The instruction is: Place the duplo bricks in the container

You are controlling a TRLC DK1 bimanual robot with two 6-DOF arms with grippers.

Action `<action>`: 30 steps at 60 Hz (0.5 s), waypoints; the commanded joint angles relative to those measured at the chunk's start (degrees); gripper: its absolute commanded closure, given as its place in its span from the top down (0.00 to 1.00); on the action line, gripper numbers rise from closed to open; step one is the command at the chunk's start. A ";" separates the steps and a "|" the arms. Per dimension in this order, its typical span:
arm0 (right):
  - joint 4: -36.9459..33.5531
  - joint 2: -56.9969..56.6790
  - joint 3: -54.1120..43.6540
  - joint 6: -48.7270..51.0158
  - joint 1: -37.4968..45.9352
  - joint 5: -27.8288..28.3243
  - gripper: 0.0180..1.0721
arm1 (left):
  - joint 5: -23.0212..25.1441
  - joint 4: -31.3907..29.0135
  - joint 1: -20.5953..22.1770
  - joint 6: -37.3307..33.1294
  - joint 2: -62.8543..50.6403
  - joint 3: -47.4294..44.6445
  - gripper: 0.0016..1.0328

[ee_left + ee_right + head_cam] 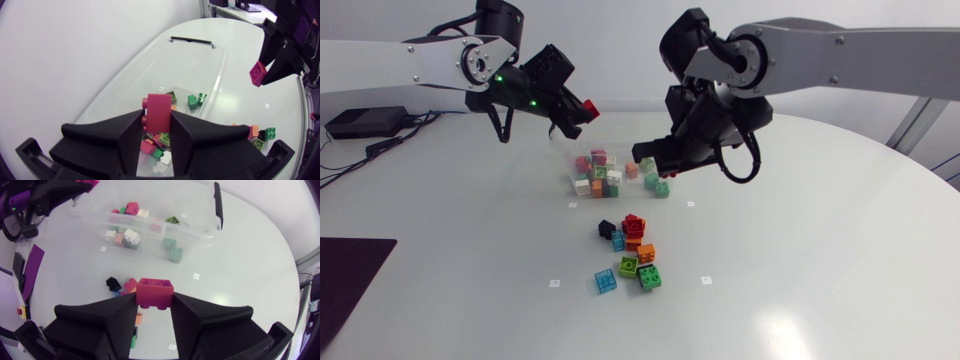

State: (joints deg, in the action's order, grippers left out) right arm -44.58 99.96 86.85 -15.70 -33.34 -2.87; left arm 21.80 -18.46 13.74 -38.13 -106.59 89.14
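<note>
A clear plastic container at the middle back holds several coloured duplo bricks. Above its left end my left gripper is shut on a dark red brick, with the open container below it. In front of the container's right end my right gripper is shut on a pinkish-red brick; in the left wrist view that brick hangs beside the container. Several loose bricks lie in a pile on the table in front of the container, among them a black one and a blue one.
A dark mat lies at the front left of the table. A black box with cables sits at the back left edge. The container has a black handle at one end. Small white markers dot the tabletop.
</note>
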 commanded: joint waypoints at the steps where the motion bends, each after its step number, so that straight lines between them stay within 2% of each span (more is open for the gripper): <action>1: 0.63 0.94 3.59 1.47 0.30 -0.03 0.30 | -0.97 1.76 0.33 3.59 -2.93 2.79 0.23; 5: 0.63 1.81 5.88 1.91 0.38 0.06 0.30 | -2.11 2.90 0.33 5.17 -4.16 3.58 0.23; 8: 0.46 2.34 7.63 2.17 0.56 -0.03 0.30 | -2.73 2.90 0.41 6.66 -5.04 4.55 0.30; 11: 0.46 2.78 9.30 2.26 0.74 -0.03 0.30 | -2.91 2.90 0.50 7.63 -5.21 4.72 0.49; 12: 0.46 2.96 9.66 2.26 0.74 -0.03 0.30 | -2.99 2.90 0.50 8.07 -5.12 4.64 0.65; 13: 0.46 3.13 10.09 2.34 0.74 -0.11 0.30 | -3.08 2.90 0.59 8.07 -5.12 4.64 0.69; 14: 0.46 3.48 10.71 2.43 0.82 -0.11 0.30 | -3.52 2.81 0.68 8.25 -4.77 4.20 0.84; 16: 0.54 3.92 11.50 2.52 0.82 -0.11 0.30 | -4.58 2.90 0.76 8.33 -3.98 3.49 0.94; 30: 2.30 8.58 17.48 4.01 1.79 -0.91 0.30 | -4.66 5.45 0.24 6.66 7.53 -6.79 0.96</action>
State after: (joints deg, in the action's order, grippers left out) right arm -43.05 105.43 101.56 -12.97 -32.34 -3.29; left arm 17.39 -14.24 14.06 -31.46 -105.19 86.74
